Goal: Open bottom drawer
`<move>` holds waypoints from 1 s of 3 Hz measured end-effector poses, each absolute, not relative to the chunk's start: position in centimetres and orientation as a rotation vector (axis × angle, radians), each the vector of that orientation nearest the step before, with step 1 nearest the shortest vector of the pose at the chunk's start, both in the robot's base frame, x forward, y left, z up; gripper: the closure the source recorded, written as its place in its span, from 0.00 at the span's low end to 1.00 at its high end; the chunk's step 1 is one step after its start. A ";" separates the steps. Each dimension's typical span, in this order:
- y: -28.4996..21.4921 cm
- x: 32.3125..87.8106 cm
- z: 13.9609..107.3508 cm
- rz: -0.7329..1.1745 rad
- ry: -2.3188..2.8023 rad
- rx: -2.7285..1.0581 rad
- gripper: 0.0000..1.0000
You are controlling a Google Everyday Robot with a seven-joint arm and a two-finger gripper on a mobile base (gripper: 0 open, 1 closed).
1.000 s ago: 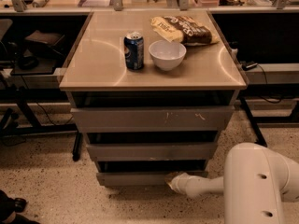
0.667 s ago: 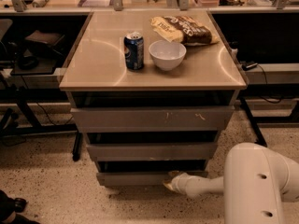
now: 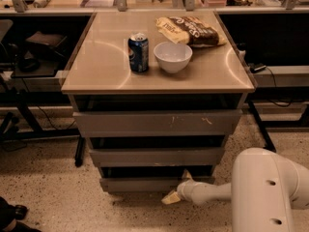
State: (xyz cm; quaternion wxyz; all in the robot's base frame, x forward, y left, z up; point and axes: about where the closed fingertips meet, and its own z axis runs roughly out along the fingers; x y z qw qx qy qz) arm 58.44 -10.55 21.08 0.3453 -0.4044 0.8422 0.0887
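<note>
We see the white arm (image 3: 263, 192) coming in low from the right. Its hand (image 3: 177, 187) is at the right part of the bottom drawer (image 3: 140, 184), close over the speckled floor (image 3: 53, 197). A dark gap shows above this grey front. On the tabletop (image 3: 96, 76) stand a blue can (image 3: 138, 52) and, just beside it, a white bowl (image 3: 173, 57); a snack bag (image 3: 189, 30) lies behind the bowl.

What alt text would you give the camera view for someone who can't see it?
The robot's white arm reaches in low from the right, its gripper at the front of the bottom drawer of a three-drawer grey cabinet. On the cabinet's tan top stand a blue can and a white bowl, with a snack bag behind them.
</note>
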 end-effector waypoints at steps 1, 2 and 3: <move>-10.5 59.3 19.9 0.165 2.186 -1.108 0.00; -10.2 61.4 17.2 0.062 2.202 -1.228 0.00; -8.4 62.2 17.1 0.053 2.182 -1.290 0.00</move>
